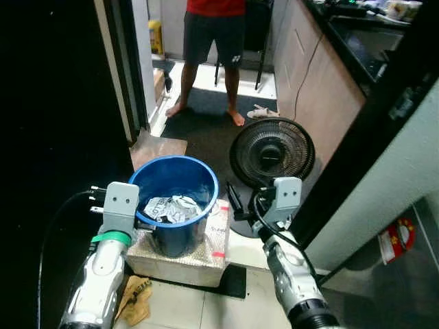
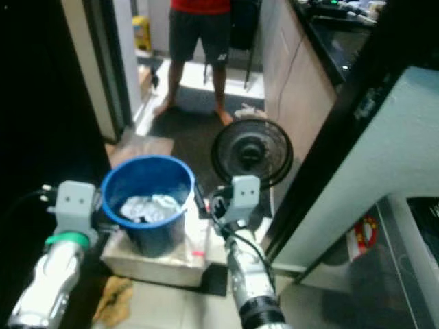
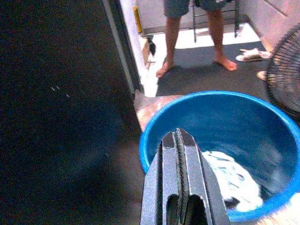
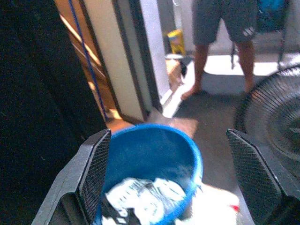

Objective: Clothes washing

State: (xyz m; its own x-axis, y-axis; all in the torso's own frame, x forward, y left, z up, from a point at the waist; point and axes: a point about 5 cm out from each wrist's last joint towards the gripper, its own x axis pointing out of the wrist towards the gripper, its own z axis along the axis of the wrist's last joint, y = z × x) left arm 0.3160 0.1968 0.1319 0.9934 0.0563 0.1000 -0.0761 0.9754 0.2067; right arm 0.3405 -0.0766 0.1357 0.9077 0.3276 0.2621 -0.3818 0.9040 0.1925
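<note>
Clothes: a crumpled white-and-grey patterned garment [image 1: 171, 208] lies low in the blue bucket [image 1: 173, 175], bunched toward the wall nearest the robot — all of it lies well below the rim.
Bucket: upright on a pale quilted box [image 1: 180, 259], which sits on the floor in front of the robot, left of centre.
Left gripper [image 3: 178, 154]: it hangs just above the bucket's near-left rim, fingers pressed flat together with nothing between them, pointing level and forward over the bucket.
Right gripper [image 4: 171, 159]: fingers spread wide and empty — the bucket and the garment sit framed between them in the right wrist view; in the head views it is raised just beside the bucket's right side.
Key relation: the garment lies ahead of and below both sets of fingers, slightly right of the left arm's line and left of the right arm's.
Nearer arm: the left one, by my reading, since it is already at the rim; the right one is the one ready to grasp.
Long axis: the heap runs roughly across the bucket, left to right, so a reach straight down from above looks the likeliest.
Surroundings: a black floor fan [image 1: 271, 152] stands right of the bucket, close to the right arm; a person [image 1: 212, 48] stands barefoot in the doorway beyond, well apart.
</note>
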